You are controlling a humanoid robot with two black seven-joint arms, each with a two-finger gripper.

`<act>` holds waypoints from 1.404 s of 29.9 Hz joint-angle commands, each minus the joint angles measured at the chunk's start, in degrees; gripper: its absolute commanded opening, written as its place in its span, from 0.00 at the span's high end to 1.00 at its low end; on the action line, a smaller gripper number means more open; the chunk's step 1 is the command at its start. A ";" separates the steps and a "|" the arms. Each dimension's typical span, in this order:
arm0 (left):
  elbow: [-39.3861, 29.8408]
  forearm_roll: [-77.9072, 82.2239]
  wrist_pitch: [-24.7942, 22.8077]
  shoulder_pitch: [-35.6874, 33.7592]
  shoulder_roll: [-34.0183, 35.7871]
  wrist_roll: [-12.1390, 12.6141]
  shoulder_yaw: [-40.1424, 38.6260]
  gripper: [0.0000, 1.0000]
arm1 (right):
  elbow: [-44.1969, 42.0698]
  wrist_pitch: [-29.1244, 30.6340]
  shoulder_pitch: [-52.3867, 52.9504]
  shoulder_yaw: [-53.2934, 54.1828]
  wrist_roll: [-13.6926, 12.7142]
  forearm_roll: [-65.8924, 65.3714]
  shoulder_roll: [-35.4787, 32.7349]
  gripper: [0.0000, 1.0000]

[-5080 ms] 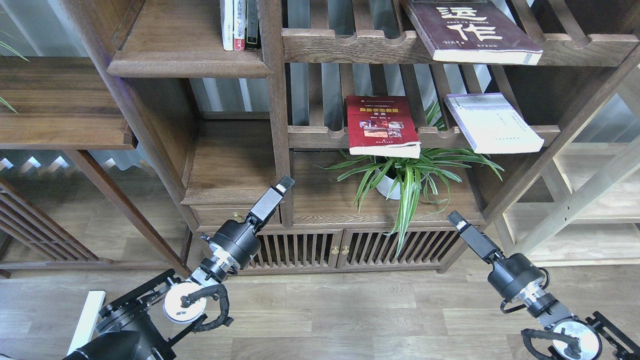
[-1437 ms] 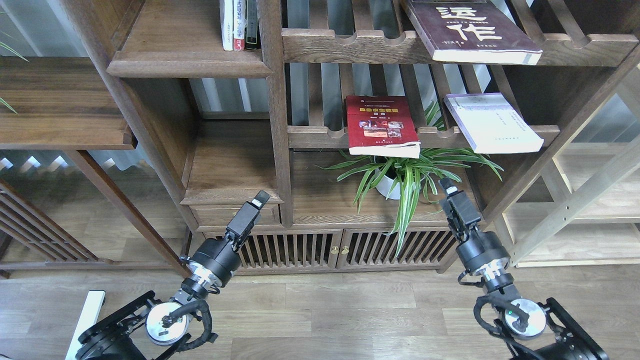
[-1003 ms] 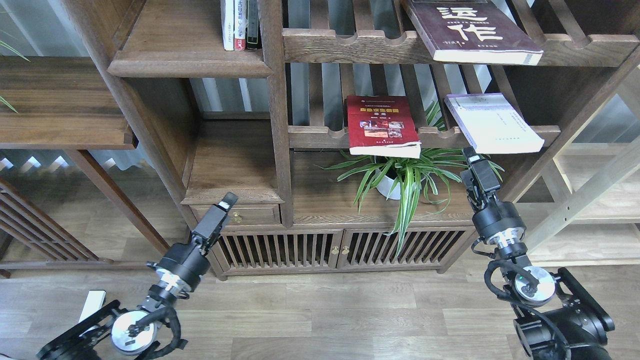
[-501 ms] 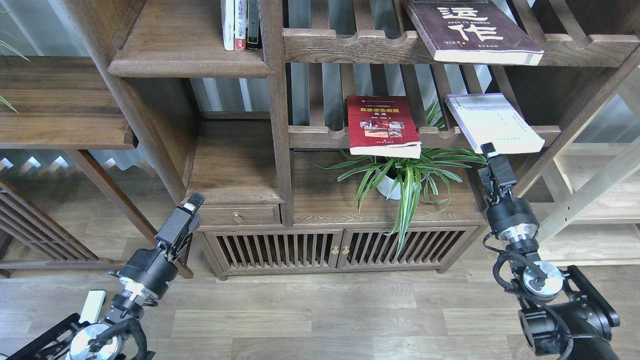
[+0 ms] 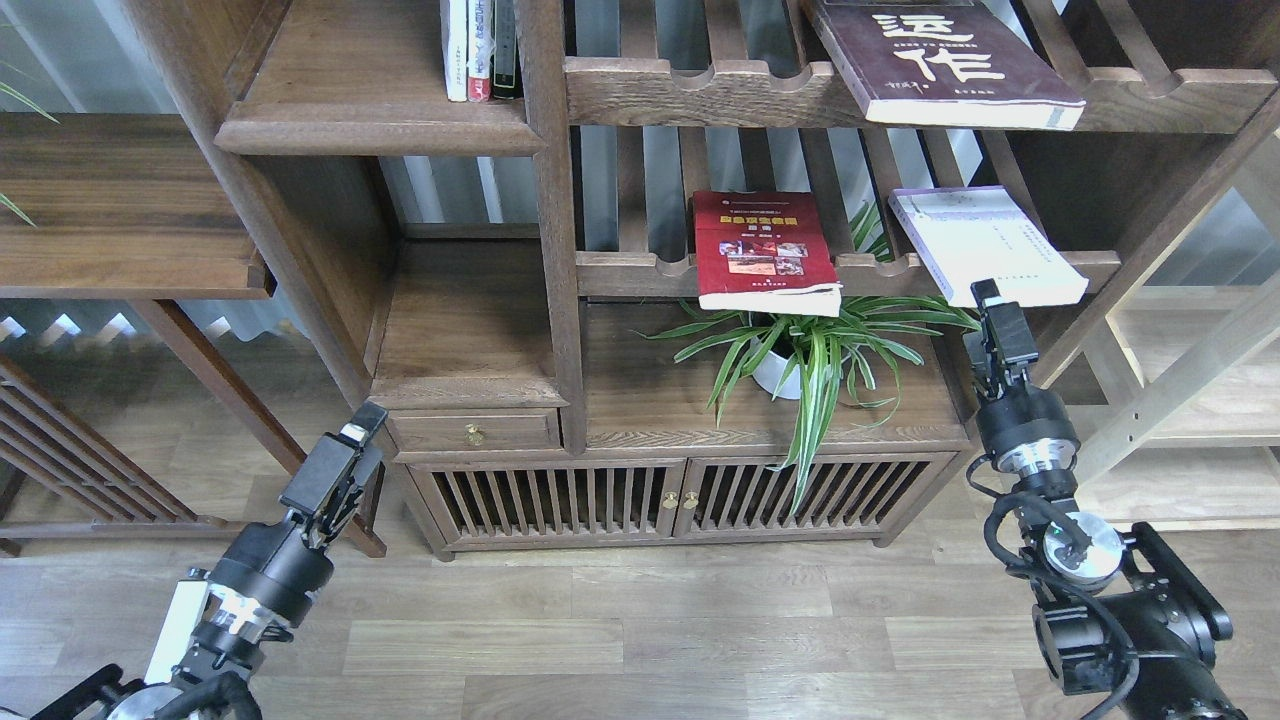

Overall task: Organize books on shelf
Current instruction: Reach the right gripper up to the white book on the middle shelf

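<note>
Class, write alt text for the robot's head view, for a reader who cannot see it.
A robot's right gripper reaches up just below a pale lavender-white book lying on a slatted rack of a dark wooden bookcase. A red book lies beside it and a maroon book above; the left gripper hangs low.

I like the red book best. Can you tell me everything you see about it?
The red book is a paperback with a yellow title band and small photos on its cover. It lies closed and face up on a slatted wooden rack, its near edge sticking out past the rail, above a potted plant. No gripper touches it.
</note>
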 commanded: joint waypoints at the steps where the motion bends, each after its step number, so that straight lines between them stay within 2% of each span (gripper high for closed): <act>1: -1.11 0.00 0.00 1.23 0.69 0.01 -0.80 0.01 | -1.18 0.00 0.64 -0.02 0.00 0.06 0.25 0.00; 7: -2.86 0.00 0.00 3.33 1.92 0.09 -1.68 0.01 | -5.49 0.00 3.98 -0.02 0.00 0.06 0.08 0.00; 18: -4.62 0.00 0.00 6.85 2.89 0.18 -3.70 0.01 | -6.11 0.00 7.06 -0.02 -0.09 -0.03 -0.54 0.00; 27: -8.84 0.00 0.00 8.79 4.82 0.18 -4.41 0.01 | -8.92 -7.16 8.12 -0.11 -0.09 -0.12 -0.89 0.00; 32: -11.65 0.09 0.00 12.12 5.52 0.18 -6.25 0.01 | -10.85 -8.14 9.69 -0.20 -0.09 -0.12 -0.98 0.00; 38: -11.92 0.18 0.00 14.85 6.14 0.27 -7.04 0.01 | -12.70 -8.57 11.63 -0.81 -0.09 -0.21 -1.07 0.00; 42: -11.92 0.09 0.00 15.99 7.01 0.27 -7.04 0.01 | -12.70 -10.94 12.16 -0.81 0.00 -0.21 -0.89 0.00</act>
